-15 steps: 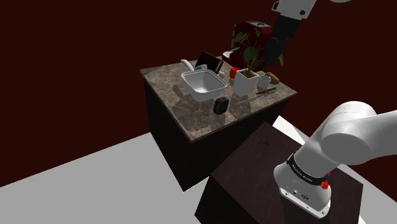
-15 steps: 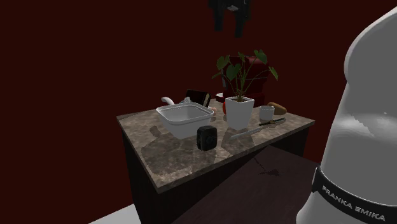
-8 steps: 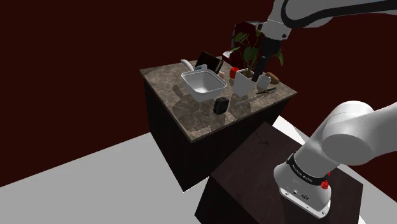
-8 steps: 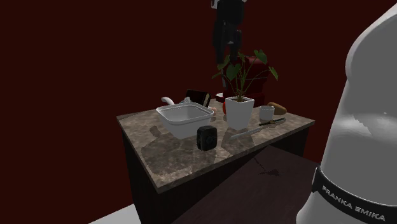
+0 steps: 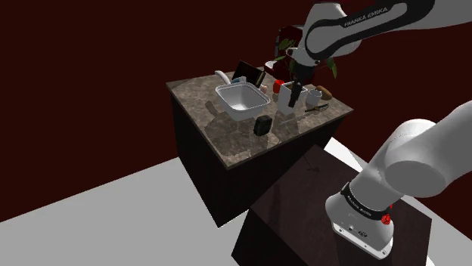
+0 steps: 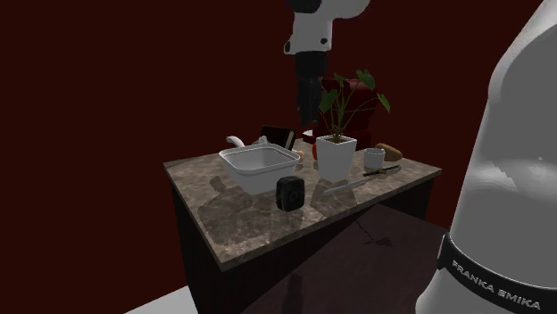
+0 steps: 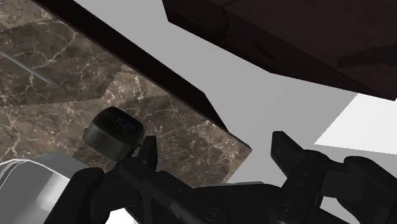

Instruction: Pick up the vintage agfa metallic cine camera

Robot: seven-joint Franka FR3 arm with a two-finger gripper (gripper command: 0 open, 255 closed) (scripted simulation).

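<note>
The shoulder view sits high beside and slightly behind the stand [image 5: 302, 198], at its lower right, looking down from some way off onto the whole worktop [image 5: 227, 145]. The second exterior view stands lower and nearer, hard by the white base of the arm [image 6: 513, 161] at its right edge, facing across that worktop toward the dark red wall [image 6: 134, 89]; these 2 views share the white basin [image 6: 254, 178] and the black cine camera [image 6: 288, 193]. The wrist view looks past the end effector [image 7: 215, 141] from close above the worktop's corner, back toward the grey floor [image 7: 210, 70] and the stand.
</note>
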